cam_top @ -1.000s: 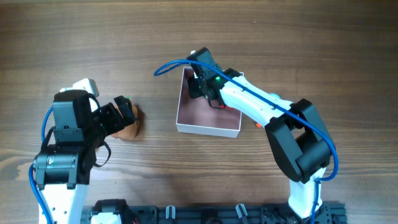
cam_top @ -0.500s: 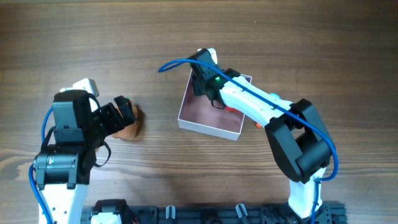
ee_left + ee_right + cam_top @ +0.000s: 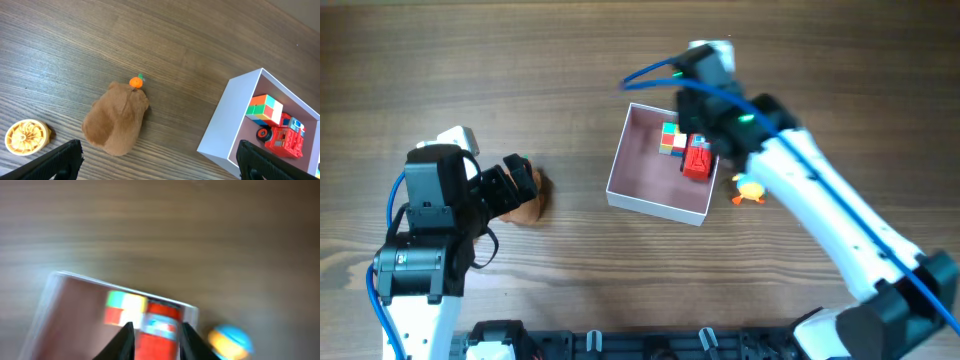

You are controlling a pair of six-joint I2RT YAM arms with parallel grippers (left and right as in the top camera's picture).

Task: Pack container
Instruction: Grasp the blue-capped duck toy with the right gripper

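Observation:
The container (image 3: 638, 175), a white box with a mauve inside, lies at mid-table and holds a multicoloured cube (image 3: 670, 138) and a red toy truck (image 3: 697, 160). My right gripper (image 3: 695, 105) is raised above its far edge, open and empty. In the blurred right wrist view the gripper (image 3: 157, 342) frames the truck (image 3: 160, 340) far below, beside the cube (image 3: 122, 307) in the container (image 3: 70, 310). My left gripper (image 3: 160, 165) is wide open over a brown plush toy (image 3: 116, 120), which also shows in the overhead view (image 3: 528, 198). The left wrist view shows the container (image 3: 225, 135) too.
A yellow-orange duck toy with a blue cap (image 3: 750, 190) lies on the table just right of the container, and is blurred in the right wrist view (image 3: 227, 340). A yellow wheel-shaped toy (image 3: 25, 137) lies left of the plush. The wooden table extends all around.
My right gripper has lifted out of the container and drawn back to the far right, uncovering the cube and truck. The container had turned slightly. The left arm has not moved.

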